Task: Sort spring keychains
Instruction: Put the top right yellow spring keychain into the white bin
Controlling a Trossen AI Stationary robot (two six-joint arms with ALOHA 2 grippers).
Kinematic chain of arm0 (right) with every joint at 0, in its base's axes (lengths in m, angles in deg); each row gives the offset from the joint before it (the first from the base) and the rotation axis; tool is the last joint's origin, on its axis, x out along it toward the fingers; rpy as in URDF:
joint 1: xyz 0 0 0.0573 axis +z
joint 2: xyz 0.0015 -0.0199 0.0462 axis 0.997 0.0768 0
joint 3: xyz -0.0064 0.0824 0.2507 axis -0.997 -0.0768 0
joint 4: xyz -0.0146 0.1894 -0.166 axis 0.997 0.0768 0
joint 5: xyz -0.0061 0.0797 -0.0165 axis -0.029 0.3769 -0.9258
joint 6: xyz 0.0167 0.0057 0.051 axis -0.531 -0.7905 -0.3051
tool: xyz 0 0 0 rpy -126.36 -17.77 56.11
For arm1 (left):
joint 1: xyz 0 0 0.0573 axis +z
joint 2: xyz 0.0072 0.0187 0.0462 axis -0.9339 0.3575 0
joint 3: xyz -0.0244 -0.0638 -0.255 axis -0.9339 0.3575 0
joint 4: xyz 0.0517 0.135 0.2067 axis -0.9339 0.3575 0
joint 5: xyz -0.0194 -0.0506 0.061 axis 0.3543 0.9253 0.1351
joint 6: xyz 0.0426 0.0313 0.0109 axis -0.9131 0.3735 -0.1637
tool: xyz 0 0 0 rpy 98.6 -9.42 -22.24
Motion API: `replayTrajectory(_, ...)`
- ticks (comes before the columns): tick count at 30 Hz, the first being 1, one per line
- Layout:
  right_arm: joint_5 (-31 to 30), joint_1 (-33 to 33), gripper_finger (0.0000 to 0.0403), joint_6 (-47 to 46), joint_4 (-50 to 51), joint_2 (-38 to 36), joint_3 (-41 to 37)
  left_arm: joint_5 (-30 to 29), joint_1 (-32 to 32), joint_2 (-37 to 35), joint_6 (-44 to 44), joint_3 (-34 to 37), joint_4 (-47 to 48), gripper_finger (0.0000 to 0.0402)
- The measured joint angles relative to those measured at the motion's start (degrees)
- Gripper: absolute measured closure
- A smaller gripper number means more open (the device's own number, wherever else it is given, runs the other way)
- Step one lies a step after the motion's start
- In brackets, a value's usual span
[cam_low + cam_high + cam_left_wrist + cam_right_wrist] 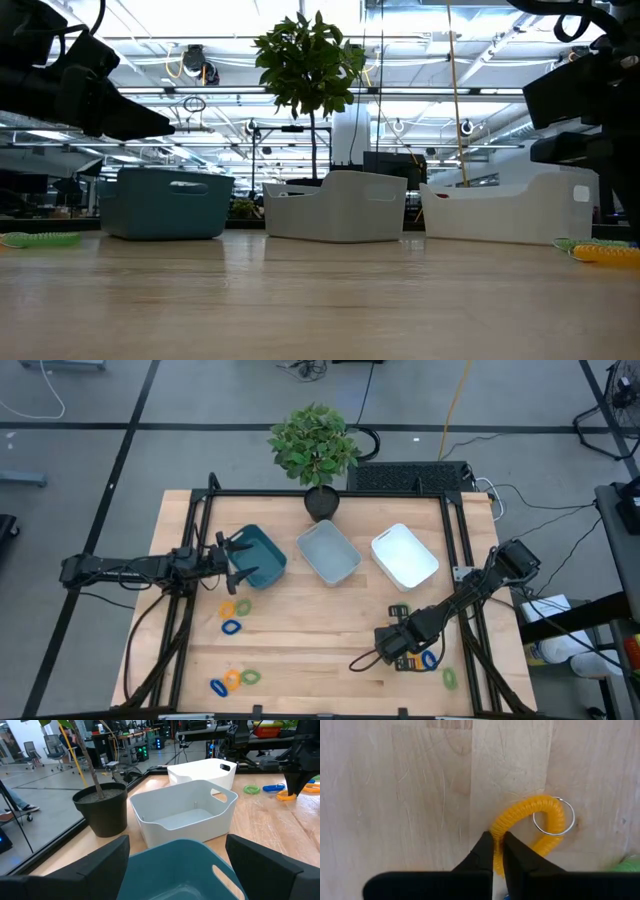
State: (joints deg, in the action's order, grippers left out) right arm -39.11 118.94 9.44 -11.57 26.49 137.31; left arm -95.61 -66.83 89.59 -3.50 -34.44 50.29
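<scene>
1. Two arms work over a pale wooden table [320,625] of glued planks with a black frame along its edges.
2. Nearest, at the table's front, a blue [218,686], an orange [232,679] and a green keychain [250,676] lie close together on the left.
3. At the front right the right gripper [497,851] points down at the wood, its fingers pressed together on an orange keychain [530,817] with a metal ring [553,816]; the coil lies flat on the table.
4. Just beside it lie a blue coil [430,658] and, nearer the corner, a green coil [450,678].
5. Farther in, on the left, another small cluster of coils [236,612] lies near the teal bin [258,556].
6. The left gripper [177,851] hangs over the teal bin's edge, fingers [100,862] spread wide with nothing between them.
7. Mid-table, the grey bin [329,552] and the white bin [404,555] stand beside the teal one in a row, all three apart.
8. At the far edge stands a potted plant [315,445] in a dark pot.
9. Beyond the table the room has a grey floor [200,400] with dark lines and loose cables [455,405]; the low view shows a ceiling of bright lights, pipes and beams, and the left wrist view shows desks and office chairs [30,752].
</scene>
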Motion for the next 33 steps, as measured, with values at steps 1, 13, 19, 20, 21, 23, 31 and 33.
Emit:
replayTrajectory(1,0.0,0.0,0.0396,-0.2,0.0,0.0,0.0,0.0,0.0,0.0,0.0,0.0,0.0,0.0066)
replayTrajectory(13,0.2,-2.1,0.0402,-3.2,14.5,-7.8,6.0,0.0,0.0,0.0,0.0,0.0,0.0,0.0066)
replayTrajectory(19,0.0,-4.2,0.0402,-6.3,26.0,-10.8,12.9,0.0,0.0,0.0,0.0,0.0,0.0,0.0066)
replayTrajectory(20,0.1,-4.7,0.0402,-6.8,27.9,-11.0,14.5,0.0,0.0,0.0,0.0,0.0,0.0,0.0066)
replayTrajectory(21,0.1,-4.9,0.0402,-7.5,29.7,-11.4,16.0,0.0,0.0,0.0,0.0,0.0,0.0,0.0066)
replayTrajectory(23,0.0,-5.5,0.0402,-9.2,32.5,-11.6,19.3,0.0,0.0,0.0,0.0,0.0,0.0,0.0066)
replayTrajectory(31,-0.1,-7.7,0.0403,-15.1,39.0,-11.6,29.5,0.0,0.0,0.0,0.0,0.0,0.0,0.0066)
replayTrajectory(33,-0.1,-8.3,0.0403,-16.6,40.2,-11.6,31.2,0.0,0.0,0.0,0.0,0.0,0.0,0.0066)
